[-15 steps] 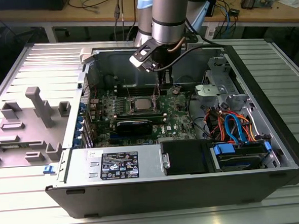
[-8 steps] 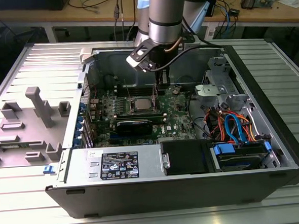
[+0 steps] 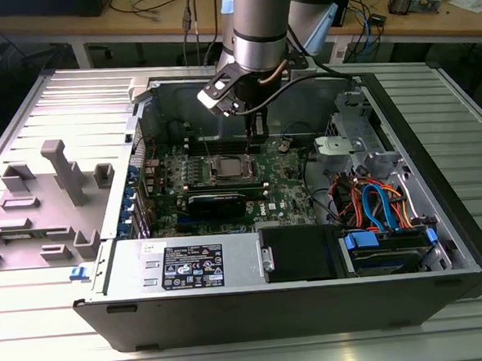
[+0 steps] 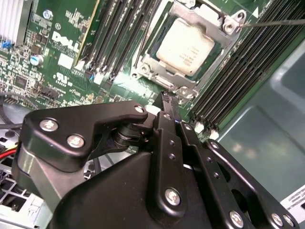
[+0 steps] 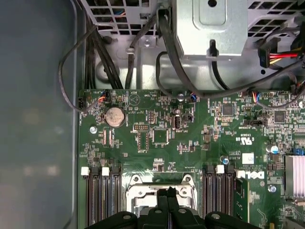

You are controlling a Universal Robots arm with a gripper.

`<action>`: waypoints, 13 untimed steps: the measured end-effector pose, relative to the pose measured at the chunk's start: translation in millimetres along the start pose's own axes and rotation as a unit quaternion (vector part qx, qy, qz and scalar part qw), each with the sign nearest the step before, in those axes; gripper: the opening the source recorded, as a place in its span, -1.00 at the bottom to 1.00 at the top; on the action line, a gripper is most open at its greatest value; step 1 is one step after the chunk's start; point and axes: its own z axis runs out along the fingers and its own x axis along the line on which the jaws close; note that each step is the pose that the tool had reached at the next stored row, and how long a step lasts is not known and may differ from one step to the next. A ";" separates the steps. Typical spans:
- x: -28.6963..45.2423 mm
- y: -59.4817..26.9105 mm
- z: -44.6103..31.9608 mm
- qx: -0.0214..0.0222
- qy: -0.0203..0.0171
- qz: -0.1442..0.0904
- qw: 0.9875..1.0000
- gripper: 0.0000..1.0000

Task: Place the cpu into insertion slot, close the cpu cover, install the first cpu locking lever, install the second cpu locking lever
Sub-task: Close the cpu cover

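Cpu [image 4: 188,45] seated under closed cpu cover [image 4: 220,47]; gripper [image 4: 169,100] pinched together, tip at cover edge

White logo lettering [image 5: 250,175] on green circuit board [image 5: 190,157] beside black memory slots [image 5: 217,195]; small white printed sticker [image 5: 247,158] near it; black label [image 3: 193,265] on grey metal power-supply box [image 3: 242,266], print too small to tell.

PC case [image 3: 257,306] lies open on worktop [image 3: 235,357], mainboard [image 3: 287,196] flat inside. Cpu [image 4: 186,45] sits in insertion slot [image 4: 155,43], cpu cover [image 4: 159,72] down around it. Memory slots [image 4: 116,33] flank both sides. Gripper [image 4: 167,99] hangs just beside cover edge.
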 end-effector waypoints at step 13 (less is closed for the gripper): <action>-7.4 -11.1 3.0 0.000 0.001 0.000 1.000 -0.79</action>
